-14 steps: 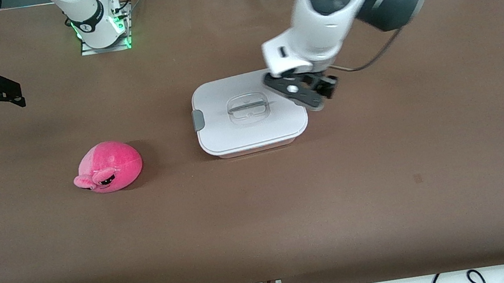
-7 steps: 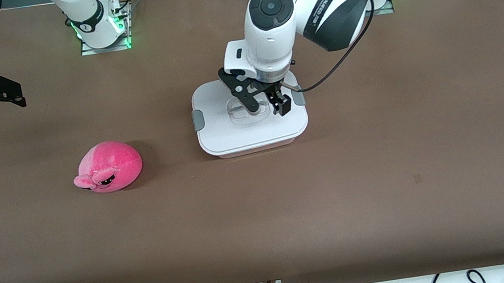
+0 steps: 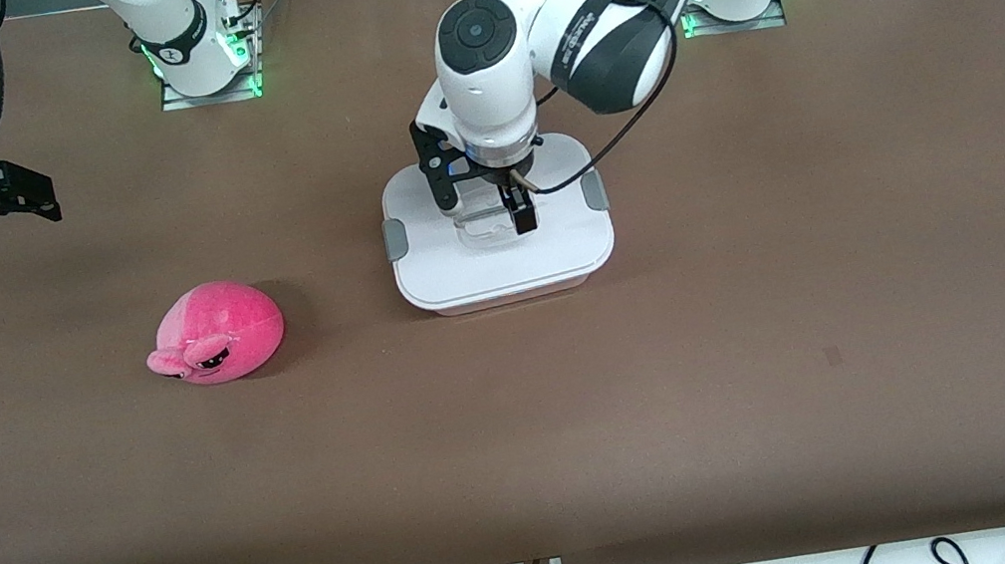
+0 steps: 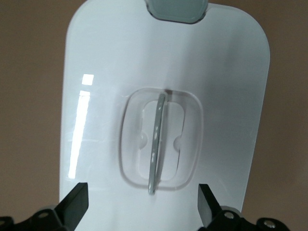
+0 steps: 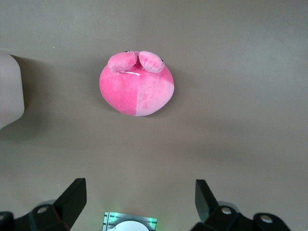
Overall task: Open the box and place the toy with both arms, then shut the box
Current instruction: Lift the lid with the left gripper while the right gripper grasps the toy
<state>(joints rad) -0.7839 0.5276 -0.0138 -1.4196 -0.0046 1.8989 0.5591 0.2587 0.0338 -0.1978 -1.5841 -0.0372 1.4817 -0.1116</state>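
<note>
Left gripper (image 3: 485,209), fingers spread, over the box (image 3: 504,267) lid handle (image 4: 159,144), apparently not touching. Right gripper (image 3: 35,195), fingers spread, waits toward the right arm's end of the table from the box; the toy (image 3: 215,333) lies that way too.

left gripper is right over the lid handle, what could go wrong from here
1. The open left gripper hangs over the box lid's thin handle bar; if it comes down slightly off, the fingers might close on the recess rim and slip.
2. Both grey clips look shut, so pulling up may lift the whole box.
3. The right gripper, open, waits over bare table with the toy unheld; a dragged box could slide toward it.
</note>
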